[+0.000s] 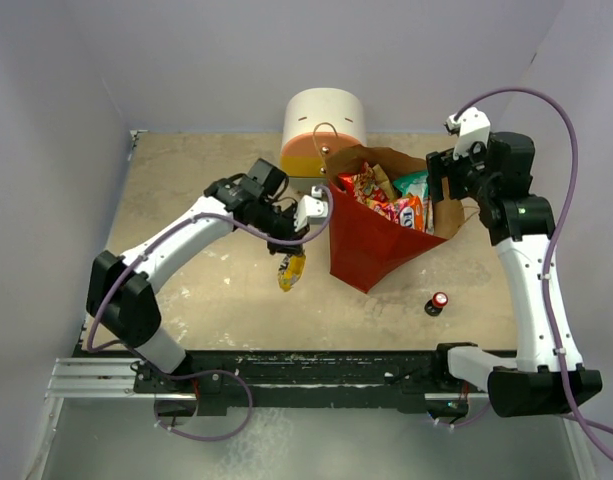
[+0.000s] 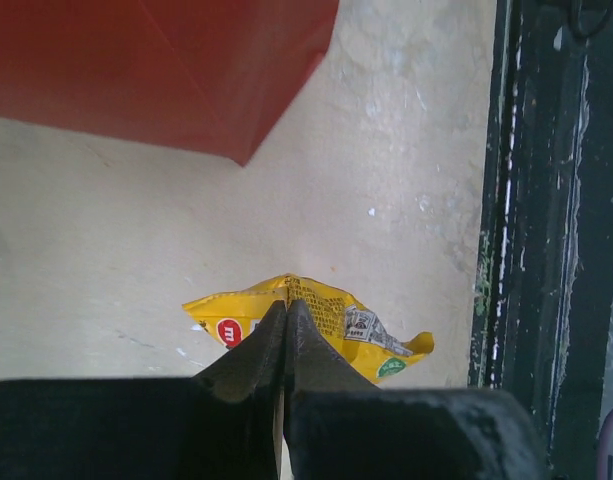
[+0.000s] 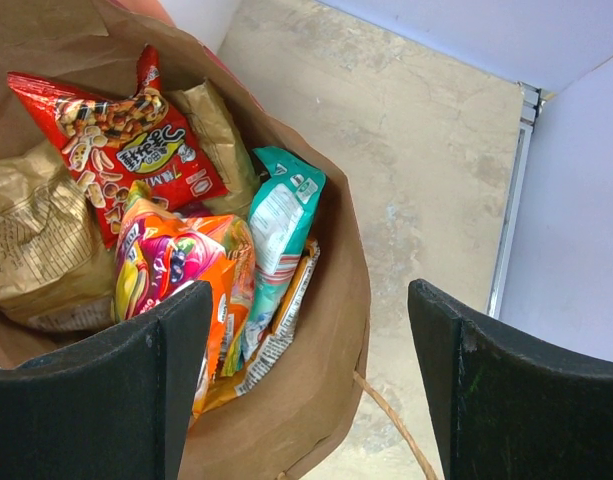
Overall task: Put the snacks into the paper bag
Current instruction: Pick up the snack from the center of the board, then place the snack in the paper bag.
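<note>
The paper bag (image 1: 371, 245) stands open mid-table, with red outer sides and a brown inside. Several snacks lie in it: a red packet (image 3: 126, 140), a teal packet (image 3: 286, 210), an orange packet (image 3: 176, 265) and a tan bag (image 3: 36, 240). My left gripper (image 1: 292, 256) is shut on the top edge of a yellow snack packet (image 1: 291, 272), just left of the bag. In the left wrist view the gripper (image 2: 286, 306) pinches the packet (image 2: 361, 325) above the table, with the bag's red side (image 2: 156, 70) beyond it. My right gripper (image 3: 308, 385) is open, its jaws straddling the bag's right rim (image 3: 341, 270).
A round white-and-orange drawer unit (image 1: 324, 125) stands behind the bag. A small red-and-white capped bottle (image 1: 438, 303) stands on the table, front right of the bag. The black rail (image 1: 316, 365) runs along the near edge and also shows in the left wrist view (image 2: 546, 200). Walls enclose the table.
</note>
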Robot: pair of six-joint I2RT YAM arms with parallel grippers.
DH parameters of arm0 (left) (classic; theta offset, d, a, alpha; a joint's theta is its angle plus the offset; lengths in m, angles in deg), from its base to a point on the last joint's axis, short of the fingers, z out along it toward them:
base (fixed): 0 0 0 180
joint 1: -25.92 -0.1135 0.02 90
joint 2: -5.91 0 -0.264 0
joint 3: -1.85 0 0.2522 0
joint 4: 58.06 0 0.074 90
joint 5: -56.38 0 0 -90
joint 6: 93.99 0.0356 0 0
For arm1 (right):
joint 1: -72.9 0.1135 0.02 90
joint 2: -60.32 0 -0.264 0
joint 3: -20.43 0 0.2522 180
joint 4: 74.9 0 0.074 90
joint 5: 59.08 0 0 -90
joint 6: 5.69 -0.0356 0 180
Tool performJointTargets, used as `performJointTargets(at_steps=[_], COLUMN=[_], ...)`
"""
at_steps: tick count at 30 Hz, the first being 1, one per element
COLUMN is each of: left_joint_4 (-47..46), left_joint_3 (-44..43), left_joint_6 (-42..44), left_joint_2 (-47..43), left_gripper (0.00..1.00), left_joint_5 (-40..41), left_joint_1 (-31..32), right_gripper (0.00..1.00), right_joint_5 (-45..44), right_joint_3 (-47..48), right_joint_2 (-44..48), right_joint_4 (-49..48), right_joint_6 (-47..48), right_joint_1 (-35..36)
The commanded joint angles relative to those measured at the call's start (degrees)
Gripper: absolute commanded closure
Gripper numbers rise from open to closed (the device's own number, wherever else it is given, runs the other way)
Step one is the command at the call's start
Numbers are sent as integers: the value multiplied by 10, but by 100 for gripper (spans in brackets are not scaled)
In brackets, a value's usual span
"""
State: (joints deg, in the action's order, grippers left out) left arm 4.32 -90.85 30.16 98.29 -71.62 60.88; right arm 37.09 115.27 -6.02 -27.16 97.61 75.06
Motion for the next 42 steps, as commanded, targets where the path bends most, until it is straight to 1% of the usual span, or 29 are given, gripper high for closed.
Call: performJointTargets(at_steps=[1, 5, 8, 14, 17, 19, 23, 25, 28, 32, 34, 38, 40, 42], left_joint_4=[18, 7, -23, -150, -192, -197, -201, -205, -216, -218, -216, -216, -216, -214], left_joint_3=[-88, -184, -247, -349, -408, -470, -562, -590, -607, -606, -597, -549, -524, -508], left_joint_6=[5, -34, -80, -211, -264, -289, -321, -322, -318, -303, -302, -299, -298, -293], left_joint_2=[-51, -57, -51, -5, 42, 85, 172, 211, 247, 281, 288, 270, 255, 244], left_gripper=[100, 100, 100, 100, 100, 100, 100, 100, 100, 100, 100, 95, 89, 75], left_joint_5=[-21, -12, -1, 33, 54, 69, 74, 79, 88, 102, 103, 99, 84, 67], left_joint_1=[2, 2, 2, 2, 3, 3, 7, 17, 29, 43, 44, 45, 46, 45], right_gripper=[20, 20, 20, 20, 20, 20, 20, 20, 20, 20, 20, 20, 20, 20], right_joint_5=[24, 38, 51, 77, 86, 87, 88, 89, 90, 90, 90, 92, 95, 99], right_joint_3=[-1, 0, 0, 0, -5, -11, -14, -13, -13, -14, -18, -26, -27, -26], right_joint_2=[16, 20, 23, 30, 40, 47, 55, 55, 55, 54, 55, 54, 51, 46], right_joint_4=[-17, -16, -15, -15, -15, -17, -16, -16, -15, -15, -16, -20, -22, -24], right_joint_6=[1, -1, -4, -11, -13, -12, -12, -12, -12, -12, -12, -11, -11, -11], right_joint_1=[-9, -16, -23, -43, -52, -56, -61, -63, -64, -65, -65, -65, -65, -65])
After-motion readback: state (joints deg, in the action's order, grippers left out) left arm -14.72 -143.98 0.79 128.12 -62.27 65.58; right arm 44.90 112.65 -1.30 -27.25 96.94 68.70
